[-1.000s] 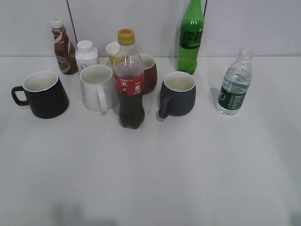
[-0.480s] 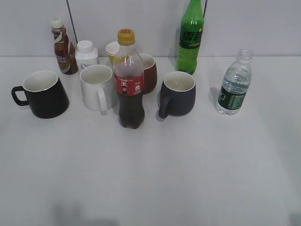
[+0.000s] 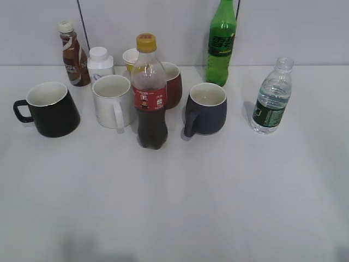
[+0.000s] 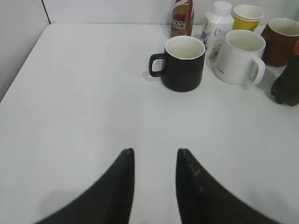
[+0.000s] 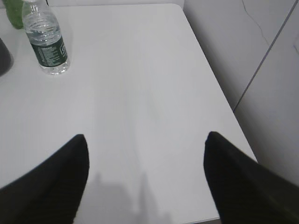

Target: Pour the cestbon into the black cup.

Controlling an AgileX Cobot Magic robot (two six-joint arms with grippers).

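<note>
The cestbon (image 3: 272, 98) is a small clear bottle with a dark green label and no cap, standing upright at the right of the table; it also shows in the right wrist view (image 5: 45, 39). The black cup (image 3: 50, 109) stands at the far left, white inside, handle to the left; it also shows in the left wrist view (image 4: 182, 63). My left gripper (image 4: 155, 151) is open and empty, well short of the cup. My right gripper (image 5: 145, 136) is wide open and empty, well short of the bottle. Neither gripper shows in the exterior view.
A cola bottle (image 3: 149, 94) stands in the middle front. A white mug (image 3: 113, 101), a dark grey-blue mug (image 3: 206, 109), a red mug (image 3: 172, 84), a green soda bottle (image 3: 221, 43), a coffee bottle (image 3: 73, 54), a white jar (image 3: 100, 64) and a yellow cup (image 3: 131, 58) stand behind. The table's right edge (image 5: 212, 79) is near.
</note>
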